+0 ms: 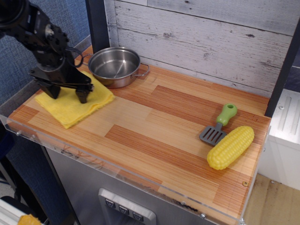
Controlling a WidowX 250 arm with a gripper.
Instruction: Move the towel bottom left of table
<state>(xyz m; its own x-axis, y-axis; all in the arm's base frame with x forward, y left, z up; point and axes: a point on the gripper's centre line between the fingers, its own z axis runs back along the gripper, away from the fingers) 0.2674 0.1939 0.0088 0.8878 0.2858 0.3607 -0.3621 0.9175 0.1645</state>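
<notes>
Just left of the pot (115,65), the towel (72,104) lies flat on the table (178,136), near its left edge. The gripper (68,96) stands spread, fingers pressing the cloth, though contact is hard to confirm. Keep pressure even and drag low so it doesn't bunch.

A staged toy-kitchen test rig is showing here: a striped wooden worktop (154,136) sitting on a grey metal base, a whitewashed plank backdrop (206,37) standing behind, and a plastic corn cob (230,147) lying beside a toy spatula (218,124).
</notes>
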